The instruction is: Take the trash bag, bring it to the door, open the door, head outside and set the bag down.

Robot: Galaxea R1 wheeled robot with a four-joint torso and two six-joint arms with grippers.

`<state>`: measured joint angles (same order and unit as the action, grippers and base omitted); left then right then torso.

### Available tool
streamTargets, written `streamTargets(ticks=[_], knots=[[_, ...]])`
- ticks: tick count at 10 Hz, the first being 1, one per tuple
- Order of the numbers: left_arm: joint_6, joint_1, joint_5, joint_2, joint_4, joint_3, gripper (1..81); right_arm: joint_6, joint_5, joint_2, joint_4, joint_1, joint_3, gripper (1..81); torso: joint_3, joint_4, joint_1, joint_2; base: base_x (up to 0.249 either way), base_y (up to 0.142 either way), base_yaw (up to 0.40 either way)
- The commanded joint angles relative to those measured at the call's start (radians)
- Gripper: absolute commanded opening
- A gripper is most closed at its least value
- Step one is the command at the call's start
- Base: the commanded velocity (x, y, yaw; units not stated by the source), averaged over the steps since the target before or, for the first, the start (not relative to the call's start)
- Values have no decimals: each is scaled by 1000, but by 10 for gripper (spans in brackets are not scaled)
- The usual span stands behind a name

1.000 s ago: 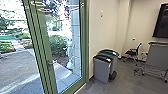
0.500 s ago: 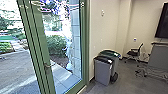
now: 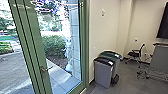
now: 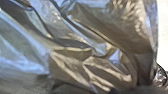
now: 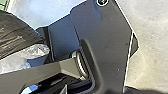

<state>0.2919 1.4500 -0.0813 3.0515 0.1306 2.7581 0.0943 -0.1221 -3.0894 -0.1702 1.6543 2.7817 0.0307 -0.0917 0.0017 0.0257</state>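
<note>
Close in front of the left wrist camera, the trash bag (image 4: 110,30) spreads its dark, shiny plastic in deep creases and folds, with bluish light along some of them. The right wrist view has dark, stretched plastic (image 5: 17,35) too, rounded and streaked with fine wrinkles, and touching it is a crumpled piece of pale, see-through plastic (image 5: 37,51); a light floor (image 5: 150,62) lies below. How far the left jaws are open, and whether they have hold of the bag, I cannot tell; the same goes for the right jaws

In the head view the glass door (image 3: 37,50) has a green frame and a metal handle (image 3: 44,69), and I cannot tell whether it stands ajar. Through the glass are the paved yard (image 3: 15,67), a leafy bush (image 3: 53,46) and a wall of pale blocks (image 3: 75,37). Indoors, to the right of the green framing, two grey bins stand close together by the wall (image 3: 105,30): the nearer bin (image 3: 102,75) under a black lid, the farther bin (image 3: 116,62) under a green one. Farther back, well apart from them, is a dark chair (image 3: 136,53), and near it a grey panel (image 3: 161,60) on a wheeled stand, with part of a dark screen (image 3: 163,25) higher on the right
</note>
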Motion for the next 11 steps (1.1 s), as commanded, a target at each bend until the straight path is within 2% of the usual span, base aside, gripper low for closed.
streamTargets(ticks=[1,8,11], knots=[[9,-69,-52,-6,-6,2,10,-2,56,-13,9,-40,-5,811,0,0,0,0,177,0,0],[9,-69,-52,-8,-6,2,10,-2,56,-14,9,-37,-5,811,0,0,0,0,179,0,0],[9,-67,-52,-9,-5,2,10,-2,56,-13,9,-35,-5,811,0,0,0,0,180,68,0]])
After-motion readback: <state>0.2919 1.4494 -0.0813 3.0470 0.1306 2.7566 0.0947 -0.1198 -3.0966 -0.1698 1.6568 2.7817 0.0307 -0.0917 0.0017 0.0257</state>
